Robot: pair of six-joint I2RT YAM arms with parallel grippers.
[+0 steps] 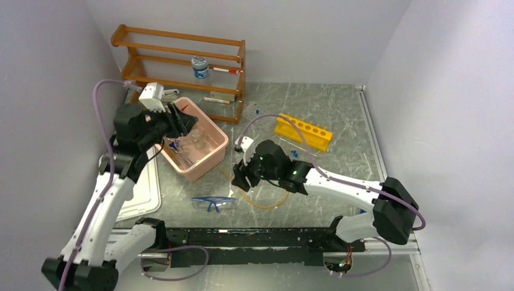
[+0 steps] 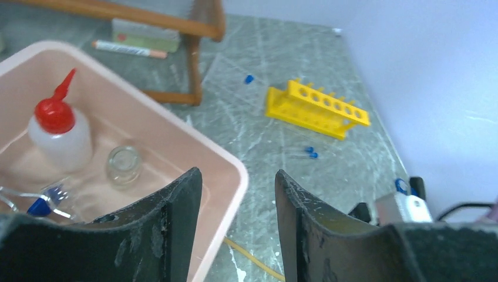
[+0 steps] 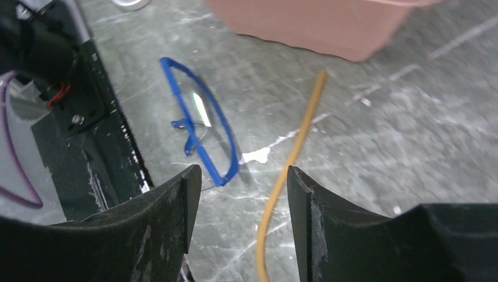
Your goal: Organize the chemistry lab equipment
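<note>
Both left fingers point(image 2: 170, 235) parted over bin point(image 2: 236, 169) rim; goggles point(image 3: 202, 126), tubing point(image 3: 296, 158) apart

On the grey marbled counter point(image 1: 351, 121): pink plastic tub point(image 1: 209, 162), yellow holed rack point(image 1: 303, 131), blue-framed clear goggles point(image 3: 202, 114), amber tubing point(image 3: 296, 147), wooden shelf point(image 1: 241, 79).

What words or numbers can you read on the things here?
No text is readable.
Jar on the wooden shelf: label too small and blurred.
Marker low in the shelf: print too blurred.
Squeeze bottle, yellow rack, pink bin: no writing visible.
</note>
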